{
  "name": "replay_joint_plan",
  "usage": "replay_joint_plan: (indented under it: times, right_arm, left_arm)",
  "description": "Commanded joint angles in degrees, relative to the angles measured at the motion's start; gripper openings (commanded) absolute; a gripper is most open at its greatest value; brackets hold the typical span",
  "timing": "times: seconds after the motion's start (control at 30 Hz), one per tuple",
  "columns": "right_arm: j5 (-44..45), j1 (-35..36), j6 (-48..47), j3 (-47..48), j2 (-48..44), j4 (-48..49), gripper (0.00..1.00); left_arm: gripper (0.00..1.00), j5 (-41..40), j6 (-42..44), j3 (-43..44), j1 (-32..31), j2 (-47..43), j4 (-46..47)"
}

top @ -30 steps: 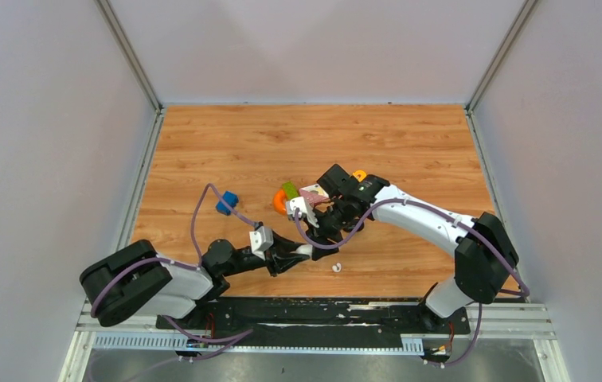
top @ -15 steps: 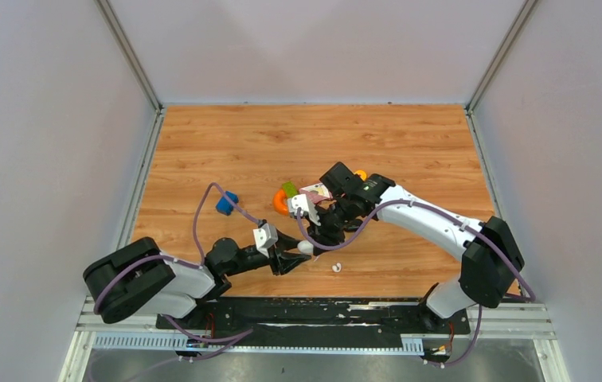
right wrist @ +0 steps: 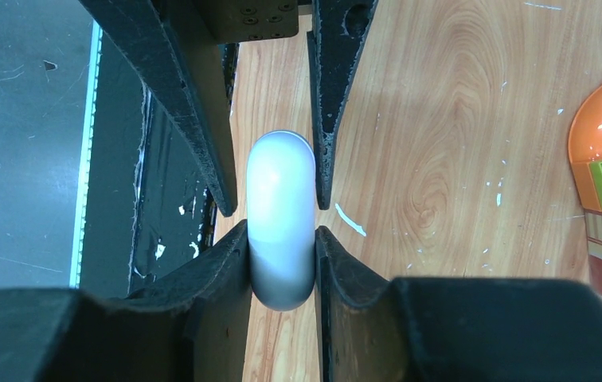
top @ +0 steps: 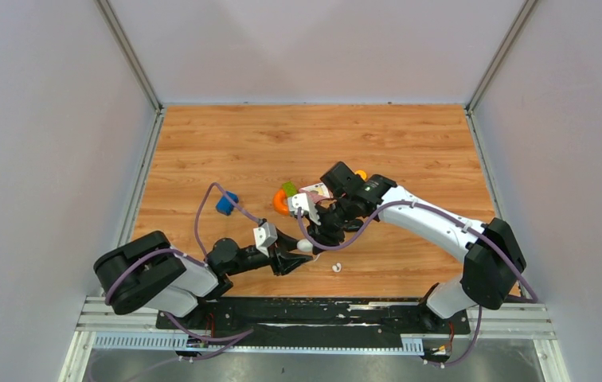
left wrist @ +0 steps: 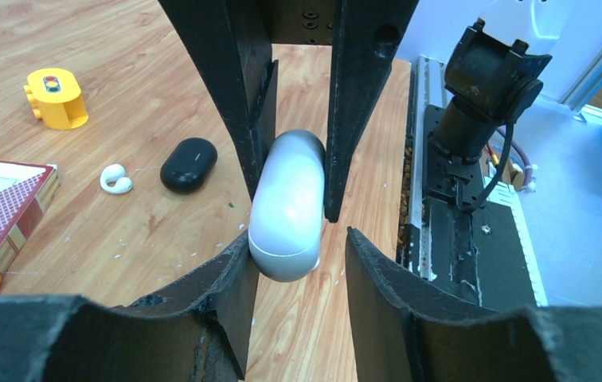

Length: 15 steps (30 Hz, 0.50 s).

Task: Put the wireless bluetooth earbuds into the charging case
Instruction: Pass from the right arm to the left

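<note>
Between fingers of right gripper [right wrist: 282, 231]: white charging case [left wrist: 286, 199], clamped, lid apparently shut. Around same case, left gripper [left wrist: 296, 236] slack, one finger touching, other apart. Nearby on table [left wrist: 123, 72], white earbud [left wrist: 115, 179] uninserted; nothing seated yet.

the wooden table [top: 409, 151] carries a blue block [top: 227, 202] at its left and an orange ring [top: 279, 202] near the middle. a white earbud [top: 335, 267] lies alone toward the near edge. a second white earbud [left wrist: 115, 179] lies just beside a black oval case [left wrist: 189, 165], near a yellow block [left wrist: 55, 97] and a red checkered box [left wrist: 3, 208].
</note>
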Motion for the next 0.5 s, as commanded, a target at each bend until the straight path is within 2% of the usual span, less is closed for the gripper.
replay_joint_plan:
  times: [0.0, 0.47]
  right_arm:
    - [0.4, 0.13, 0.63, -0.45, -1.29, 2.34, 0.11]
    - [0.5, 0.13, 0.66, -0.73, -1.16, 2.51, 0.13]
  left_arm:
    - [0.48, 1.5, -1.63, 0.92, -0.18, 1.77, 6.63]
    - [0.45, 1.8, -3.02, 1.18, -0.09, 3.04, 8.23]
